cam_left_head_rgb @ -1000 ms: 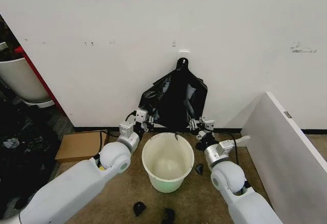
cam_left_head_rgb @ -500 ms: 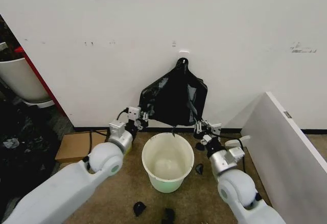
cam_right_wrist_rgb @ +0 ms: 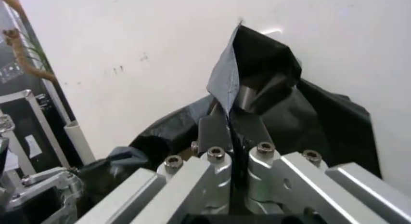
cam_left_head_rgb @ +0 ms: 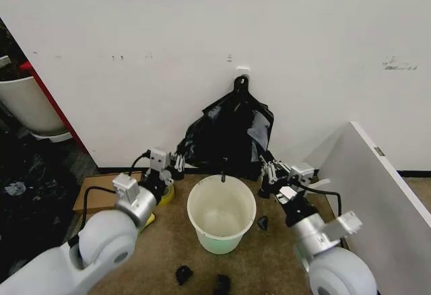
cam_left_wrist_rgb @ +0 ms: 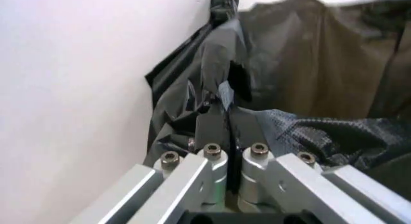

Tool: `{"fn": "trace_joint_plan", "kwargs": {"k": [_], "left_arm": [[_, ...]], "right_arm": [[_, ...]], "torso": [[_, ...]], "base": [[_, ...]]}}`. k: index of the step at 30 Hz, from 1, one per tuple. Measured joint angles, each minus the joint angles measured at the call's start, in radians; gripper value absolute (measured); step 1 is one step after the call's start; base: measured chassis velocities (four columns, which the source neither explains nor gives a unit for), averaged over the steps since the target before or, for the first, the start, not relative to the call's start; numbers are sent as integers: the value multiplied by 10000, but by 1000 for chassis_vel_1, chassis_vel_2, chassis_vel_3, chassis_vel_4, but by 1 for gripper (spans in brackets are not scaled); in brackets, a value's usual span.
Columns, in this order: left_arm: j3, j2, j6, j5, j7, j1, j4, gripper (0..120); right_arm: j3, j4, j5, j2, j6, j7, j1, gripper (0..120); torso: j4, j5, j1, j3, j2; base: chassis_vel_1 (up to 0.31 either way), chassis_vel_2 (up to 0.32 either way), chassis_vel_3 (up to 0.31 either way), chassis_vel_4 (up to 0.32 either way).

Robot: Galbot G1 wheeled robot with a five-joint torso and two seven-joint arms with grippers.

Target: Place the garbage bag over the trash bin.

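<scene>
The glossy black garbage bag (cam_left_head_rgb: 229, 133) hangs against the wall from a hook by its top, and its lower edge droops just behind the trash bin. The trash bin (cam_left_head_rgb: 221, 211) is a round white bucket standing open on the floor between my arms. My left gripper (cam_left_head_rgb: 176, 163) is shut on the bag's lower left edge, left of the bin's rim. In the left wrist view the left gripper (cam_left_wrist_rgb: 226, 117) pinches a fold of the garbage bag (cam_left_wrist_rgb: 301, 89). My right gripper (cam_left_head_rgb: 268, 171) holds the bag's lower right edge; the right wrist view shows the right gripper (cam_right_wrist_rgb: 229, 121) shut on black film of the garbage bag (cam_right_wrist_rgb: 301, 113).
A flat cardboard box (cam_left_head_rgb: 101, 191) lies on the floor at the left. A slanted white board (cam_left_head_rgb: 377, 194) stands at the right. Small black scraps (cam_left_head_rgb: 183, 273) lie in front of the bin and one scrap (cam_left_head_rgb: 262, 222) beside it. A larger white tub (cam_left_head_rgb: 27, 106) stands far left.
Both arms have drawn back and outward, the left gripper moving left and higher, the right moving right. The bag's lower edge has been pulled wider and now hangs looser.
</scene>
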Motion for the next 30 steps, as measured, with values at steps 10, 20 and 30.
{"fn": "trace_joint_plan", "kwargs": {"k": [10,20,30], "left_arm": [[200,-341,16,113,-86,292,-91,0],[87,-164,60,76,-157,585,-595,0],[6,-397,57,109,-256,1538,-807,0]], "right_arm": [[-112,110,-108,335,103,95,-717,0],[-330,727,778,627,-433,492,-1264,0],[-853,793,1687,976,-948,965,-1545,0]], "torso": [[3,0,1,1,0],[2,1,1,1,0],[4,0,1,1,0]], "base": [[0,0,0,0],[0,0,0,0],[0,0,0,0]]}}
